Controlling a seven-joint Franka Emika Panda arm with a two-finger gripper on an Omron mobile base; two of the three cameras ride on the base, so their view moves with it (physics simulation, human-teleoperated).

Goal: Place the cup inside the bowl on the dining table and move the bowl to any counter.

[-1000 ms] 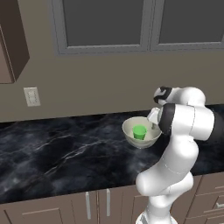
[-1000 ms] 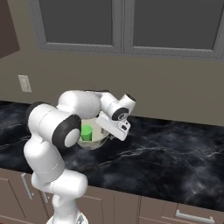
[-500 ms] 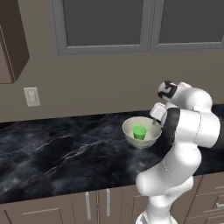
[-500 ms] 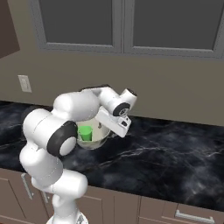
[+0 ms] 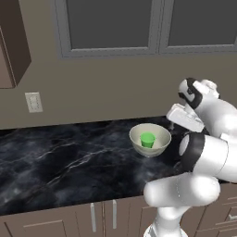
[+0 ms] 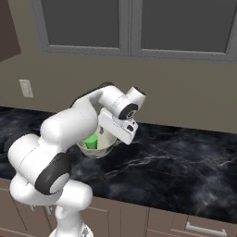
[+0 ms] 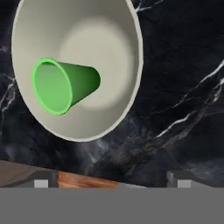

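Observation:
The off-white bowl (image 5: pixel 137 138) stands on the black marble counter (image 5: pixel 69 162) along the wall, with the green cup (image 5: pixel 147 139) upright inside it. My gripper (image 5: pixel 173 122) hovers just above and to the right of the bowl's rim, open and holding nothing. From the right base view, the bowl (image 6: pixel 104 148) and cup (image 6: pixel 91 141) sit partly behind my hand (image 6: pixel 119 127). The hand view looks down on the bowl (image 7: pixel 109 48) with the cup (image 7: pixel 61 85) in its middle. The open gripper (image 7: pixel 112 183) sits over the counter (image 7: pixel 183 87) beside the bowl. The dining table is out of view.
A wall with a window rises right behind the counter, with an outlet (image 5: pixel 33 102) to the left. A dark upper cabinet (image 5: pixel 11 41) hangs at far left. Beige cabinet doors with silver handles (image 5: pixel 92 216) run below. Bare marble stretches left (image 5: pixel 55 157) and right (image 6: pixel 185 157) of the bowl.
My gripper has opened, let go of the bowl's right rim and lifted up and back. The bowl with the cup stays put on the counter.

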